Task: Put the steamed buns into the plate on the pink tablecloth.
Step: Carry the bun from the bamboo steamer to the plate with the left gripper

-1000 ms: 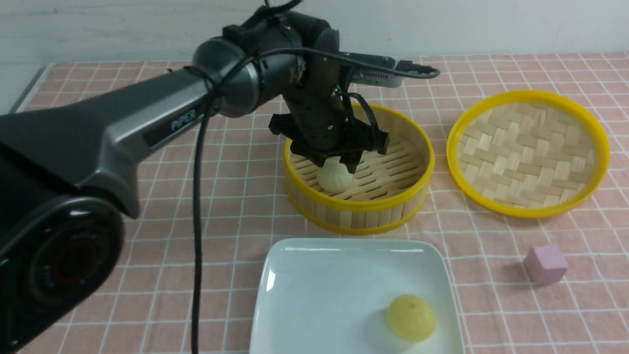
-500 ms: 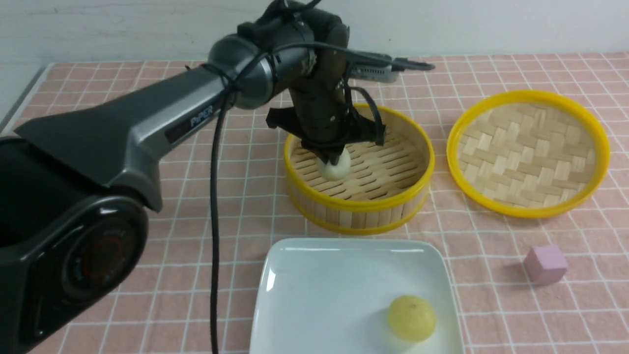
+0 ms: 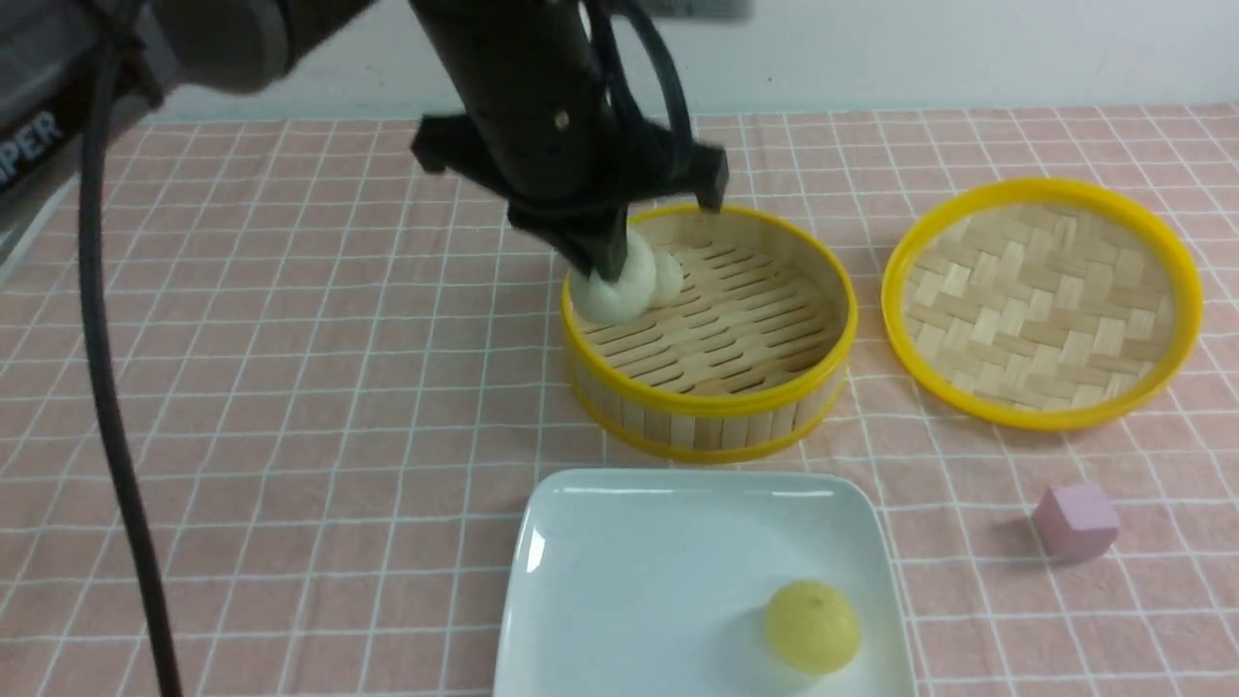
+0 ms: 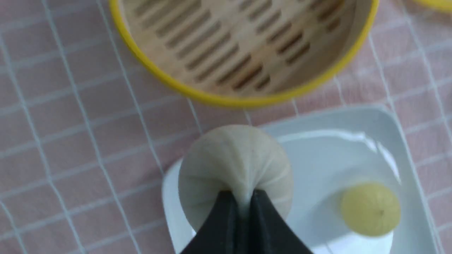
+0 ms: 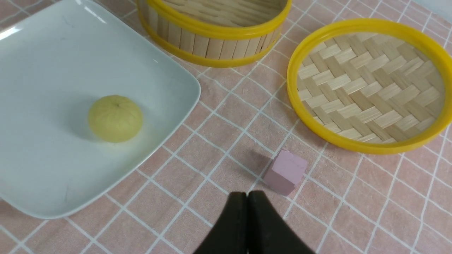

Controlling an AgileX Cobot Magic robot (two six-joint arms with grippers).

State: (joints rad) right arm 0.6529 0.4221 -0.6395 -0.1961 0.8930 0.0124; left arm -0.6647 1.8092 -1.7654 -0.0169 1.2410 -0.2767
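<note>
The left fingers (image 4: pixel 226 222) were shut on the pleated top of a pale bun (image 4: pixel 235 162), pinching its folds. In the front view this bun (image 3: pixel 608 290) hung at the left rim of the round bamboo steamer (image 3: pixel 711 407), in the upper middle of the frame. A second pale bun (image 3: pixel 669 276) sat just behind it inside the steamer. The right fingers (image 5: pixel 236 222) were pressed together with nothing between them, above the cloth near a small pink cube (image 5: pixel 285 172).

The pink tablecloth (image 3: pixel 290 387), crossed by thin white lines, filled nearly the whole front view. A plain white wall (image 3: pixel 968 48) ran along the top. The steamer's woven lid (image 3: pixel 1041 300) lay at the right, yellow rim up. The white square plate (image 3: pixel 629 581) sat at the lower middle, glossy, with a yellow bun (image 3: pixel 811 625) in its lower right corner. A black cable (image 3: pixel 116 436) hung down the left side.

The letters "PER" (image 3: pixel 29 150) showed on the left arm at the upper left edge; the rest was cut off.

The held bun was matt beige, its ridges meeting at the pinched top.
</note>
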